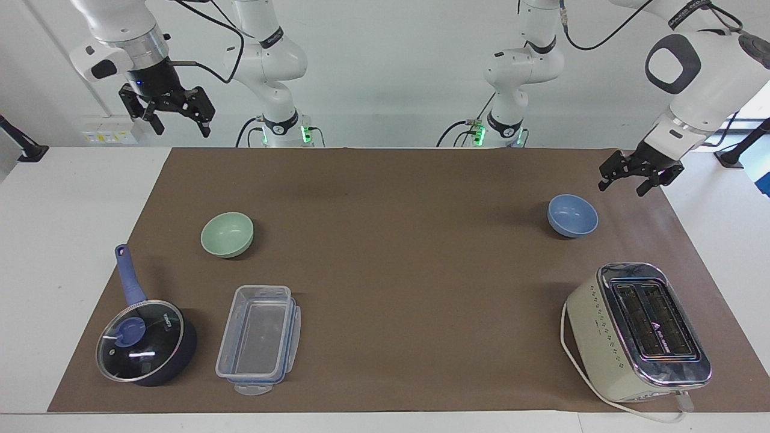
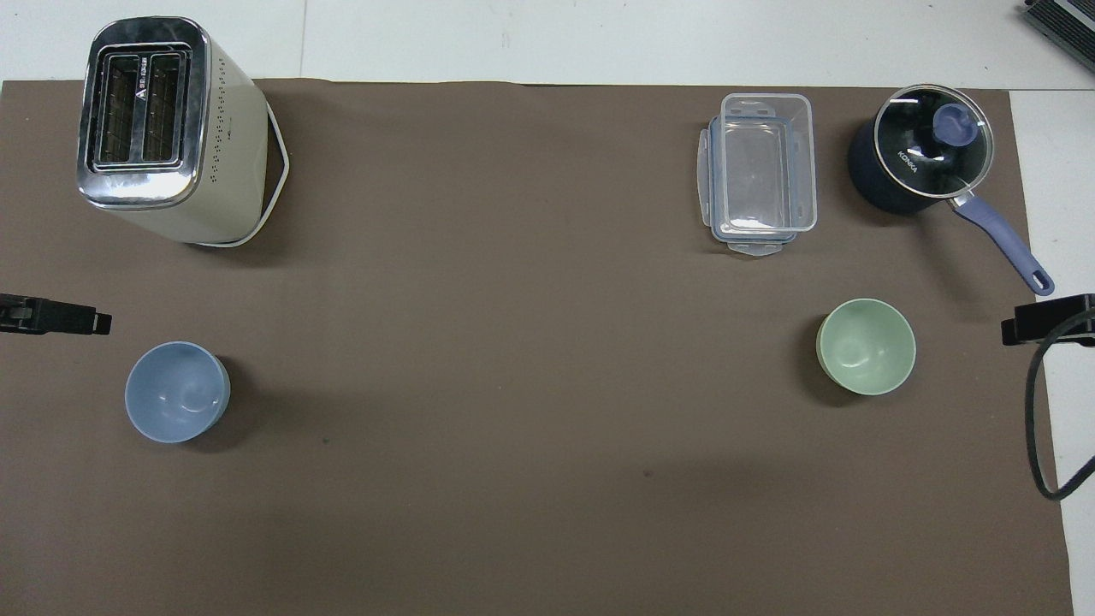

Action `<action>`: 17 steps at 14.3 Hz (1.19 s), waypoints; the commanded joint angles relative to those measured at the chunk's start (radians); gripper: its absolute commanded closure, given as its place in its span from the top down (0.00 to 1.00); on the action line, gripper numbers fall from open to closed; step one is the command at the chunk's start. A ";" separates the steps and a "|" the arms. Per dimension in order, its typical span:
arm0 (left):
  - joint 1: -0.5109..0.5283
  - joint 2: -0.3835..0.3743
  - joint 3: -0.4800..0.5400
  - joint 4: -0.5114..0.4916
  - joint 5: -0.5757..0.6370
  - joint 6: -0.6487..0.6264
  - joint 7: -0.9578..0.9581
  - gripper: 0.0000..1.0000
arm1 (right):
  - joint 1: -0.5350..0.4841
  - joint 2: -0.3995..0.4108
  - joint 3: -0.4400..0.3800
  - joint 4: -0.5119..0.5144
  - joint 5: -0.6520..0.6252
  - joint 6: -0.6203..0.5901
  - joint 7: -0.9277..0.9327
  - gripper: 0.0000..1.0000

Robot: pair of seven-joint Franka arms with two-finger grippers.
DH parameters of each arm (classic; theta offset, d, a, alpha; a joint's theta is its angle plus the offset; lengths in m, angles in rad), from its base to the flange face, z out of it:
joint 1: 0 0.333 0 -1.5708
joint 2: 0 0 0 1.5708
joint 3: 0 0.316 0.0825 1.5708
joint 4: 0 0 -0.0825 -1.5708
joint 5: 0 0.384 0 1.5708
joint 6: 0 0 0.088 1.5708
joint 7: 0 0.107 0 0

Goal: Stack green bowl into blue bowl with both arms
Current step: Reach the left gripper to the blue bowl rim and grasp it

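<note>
In the facing view, the left gripper (image 1: 621, 188) hangs with its fingers spread over the brown mat (image 1: 397, 198), near the mat's edge at the left arm's end and just beside the blue bowl (image 1: 572, 214), not touching it. The right gripper (image 1: 178, 127), also spread wide, waits high above the table's edge at the right arm's end. The green bowl (image 1: 227, 234) sits upright on the mat toward that end, nearer to the robots than the lidded saucepan (image 1: 147, 342) and the clear plastic container (image 1: 258, 339). The toaster (image 1: 637, 332) stands near the mat's corner, farther from the robots than the blue bowl. In the overhead view, the blue bowl (image 2: 176, 391) and green bowl (image 2: 866, 346) lie well apart with a broad bare stretch of mat (image 2: 513, 359) between them; only a finger of the left gripper (image 2: 60, 316) pokes in from the frame's edge, between the toaster (image 2: 167, 128) and the blue bowl.
</note>
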 commanded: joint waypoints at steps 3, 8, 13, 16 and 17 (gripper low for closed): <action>0.099 -0.010 -0.009 -0.159 -0.101 0.113 0.197 1.00 | -0.010 -0.010 0.007 -0.002 0.003 -0.009 -0.016 1.00; 0.165 0.094 -0.009 -0.204 -0.158 0.214 0.337 0.92 | -0.010 -0.010 0.007 -0.004 0.003 -0.009 -0.016 1.00; 0.173 0.145 -0.009 -0.215 -0.208 0.243 0.361 0.80 | -0.010 -0.010 0.007 -0.002 0.003 -0.009 -0.016 1.00; 0.173 0.165 -0.009 -0.223 -0.208 0.246 0.361 0.76 | -0.010 -0.010 0.007 -0.004 0.003 -0.009 -0.016 1.00; 0.173 0.169 -0.009 -0.223 -0.208 0.245 0.361 0.74 | -0.010 -0.010 0.007 -0.004 0.003 -0.009 -0.016 1.00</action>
